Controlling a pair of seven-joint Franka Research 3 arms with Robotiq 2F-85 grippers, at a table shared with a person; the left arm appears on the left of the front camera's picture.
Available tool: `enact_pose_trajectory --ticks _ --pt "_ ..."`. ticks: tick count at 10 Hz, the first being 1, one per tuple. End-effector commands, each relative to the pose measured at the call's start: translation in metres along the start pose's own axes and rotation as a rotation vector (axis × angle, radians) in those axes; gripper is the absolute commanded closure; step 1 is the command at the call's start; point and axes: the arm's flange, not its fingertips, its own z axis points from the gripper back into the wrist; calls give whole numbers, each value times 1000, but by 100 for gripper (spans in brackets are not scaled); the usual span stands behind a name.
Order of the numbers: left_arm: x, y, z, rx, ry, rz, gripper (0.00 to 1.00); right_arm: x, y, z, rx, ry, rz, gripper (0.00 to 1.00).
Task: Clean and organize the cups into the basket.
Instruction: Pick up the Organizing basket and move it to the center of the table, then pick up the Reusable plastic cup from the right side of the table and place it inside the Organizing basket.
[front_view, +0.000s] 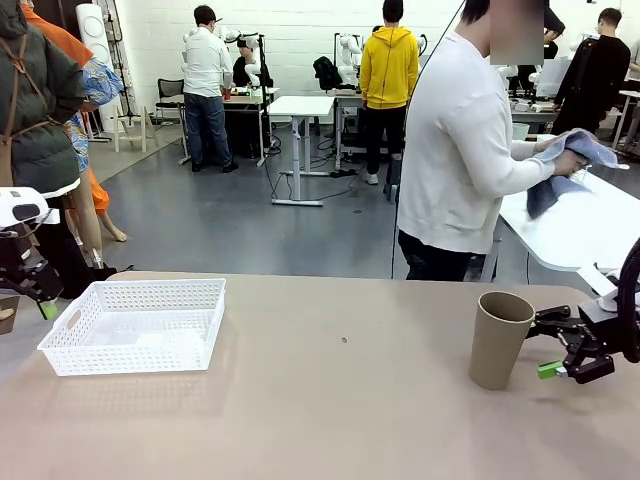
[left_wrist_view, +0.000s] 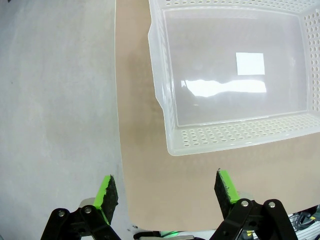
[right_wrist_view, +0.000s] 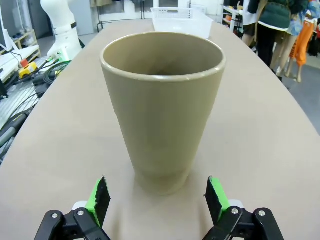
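One tan-brown cup stands upright and empty on the table's right side. My right gripper lies level just to its right, open, jaws facing the cup without touching it. In the right wrist view the cup stands just ahead of the right gripper, in line with the gap between the green pads. The white lattice basket sits empty at the table's left. My left gripper hovers open beside the basket's left end. In the left wrist view the left gripper looks down near the basket's wall.
A person stands beyond the far right edge, both hands in a blue-grey cloth over a white side table. The table's left edge drops to grey floor. Broad bare tabletop lies between basket and cup.
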Motion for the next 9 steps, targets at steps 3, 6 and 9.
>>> enact_pose_trajectory --ticks 3,6,9 --pt "4 -2 -4 9 -17 -39 0 10 -17 -32 55 -13 -8 0" --pt "-7 -6 -6 27 -48 -83 0 10 -27 -45 75 -29 -11 0" --pt "-13 -9 -11 44 -64 -115 0 18 -36 -64 111 -23 -7 0"
